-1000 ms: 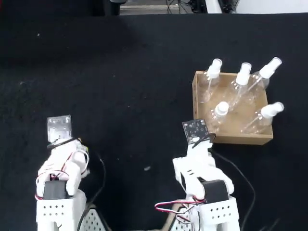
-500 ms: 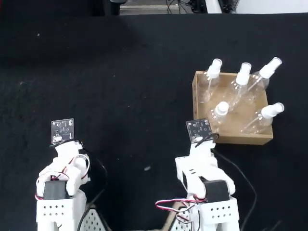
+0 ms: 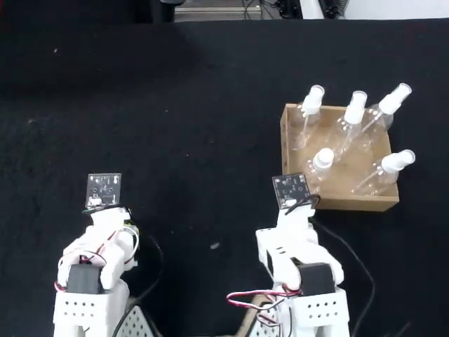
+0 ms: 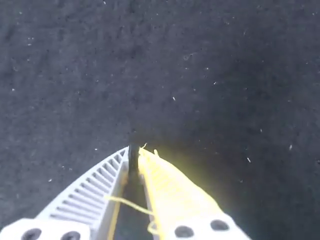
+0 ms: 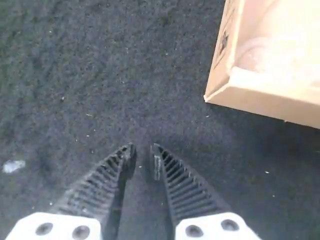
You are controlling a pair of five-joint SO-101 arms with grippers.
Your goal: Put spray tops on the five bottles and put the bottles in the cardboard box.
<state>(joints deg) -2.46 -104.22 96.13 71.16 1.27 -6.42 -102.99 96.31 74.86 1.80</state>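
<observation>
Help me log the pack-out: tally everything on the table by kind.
Bottles: 5
Spray tops: 5, one on each bottle
Box: 1
Arms: 2
Total: 13

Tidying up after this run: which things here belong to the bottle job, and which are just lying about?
Job: five spray-topped bottles, cardboard box holding them.
Lying about: small pale scrap on the black table.
</observation>
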